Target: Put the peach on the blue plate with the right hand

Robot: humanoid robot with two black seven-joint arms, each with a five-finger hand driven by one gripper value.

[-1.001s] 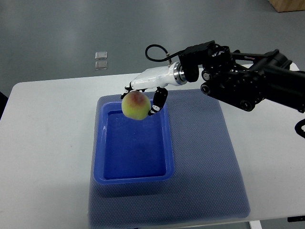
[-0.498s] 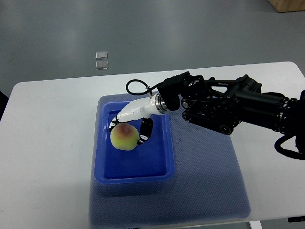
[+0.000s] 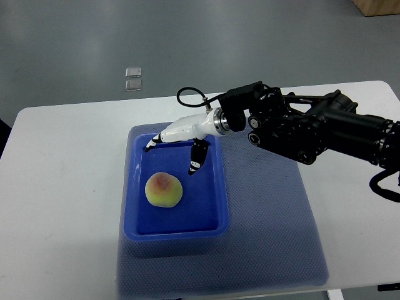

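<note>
a white bench (image 3: 62, 187) is covered by a blue mat (image 3: 269, 219), on which a blue plate (image 3: 215, 187) is set. the right robot hand (image 3: 175, 153) is held above its far end, fingers spread, nothing gripped. a round yellow-green peach (image 3: 164, 189), blushed red, is seen inside the plate.

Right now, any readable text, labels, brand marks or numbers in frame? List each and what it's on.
None readable.
Peach, blue plate, mat, table: no print visible.
Right hand and its arm: no legible marking.
Two small clear items on the floor: too small to tell.
</note>
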